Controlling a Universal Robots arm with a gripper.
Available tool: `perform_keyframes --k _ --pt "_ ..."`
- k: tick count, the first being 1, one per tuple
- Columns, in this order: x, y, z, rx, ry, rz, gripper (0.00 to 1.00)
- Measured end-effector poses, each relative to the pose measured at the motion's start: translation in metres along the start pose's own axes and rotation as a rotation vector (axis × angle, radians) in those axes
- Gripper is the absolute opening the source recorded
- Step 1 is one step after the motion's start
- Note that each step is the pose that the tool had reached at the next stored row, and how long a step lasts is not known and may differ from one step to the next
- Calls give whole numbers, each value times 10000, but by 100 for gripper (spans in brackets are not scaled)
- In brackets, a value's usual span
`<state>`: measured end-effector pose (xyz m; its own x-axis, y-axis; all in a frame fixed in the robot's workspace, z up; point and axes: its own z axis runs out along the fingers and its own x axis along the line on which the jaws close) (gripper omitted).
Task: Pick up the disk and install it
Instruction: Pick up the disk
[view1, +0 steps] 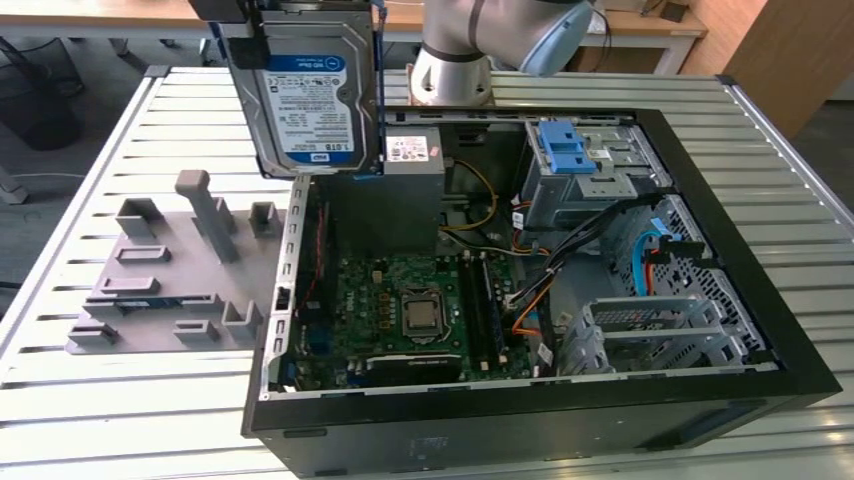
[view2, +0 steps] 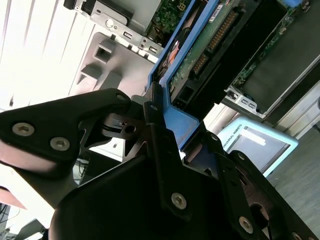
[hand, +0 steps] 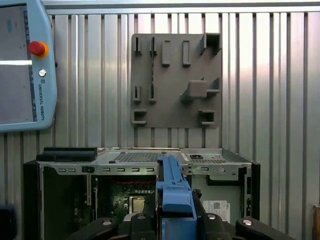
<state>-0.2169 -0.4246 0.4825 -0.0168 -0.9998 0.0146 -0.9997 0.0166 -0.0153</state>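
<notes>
At the gripper, black metal fingers are seen clamped on the blue plastic carrier frame of the disk, the frame pinched between them in both wrist views. The disk is held on edge, clear of everything, above the rear corner of the open computer case at the exterior view's left. Its face is noted as flat, rectangular silver metal under a blue-and-white label, with the blue frame run along its edges. Its underside is shown in the second wrist view: green circuit board, dark connector row.

Below, the black-walled case is laid on its side, lid off. Inside are noted a green motherboard, bundled cables, a grey sheet-metal drive cage topped by a blue latch, and a boxy grey power supply with a white sticker. Beside the case, a matte grey fixture plate with slots and upright pegs is laid on the ribbed metal table. Farther off, a teach pendant is set on the slats.
</notes>
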Motion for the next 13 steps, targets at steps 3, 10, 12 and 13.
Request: perform_keyframes --k 3,10,12,13 --pt "4 -24 0 0 0 0 37" --pt "16 -90 2 1 0 -1 37" --pt "20 -108 2 0 0 -1 37" --pt "22 -118 2 0 0 -1 37"
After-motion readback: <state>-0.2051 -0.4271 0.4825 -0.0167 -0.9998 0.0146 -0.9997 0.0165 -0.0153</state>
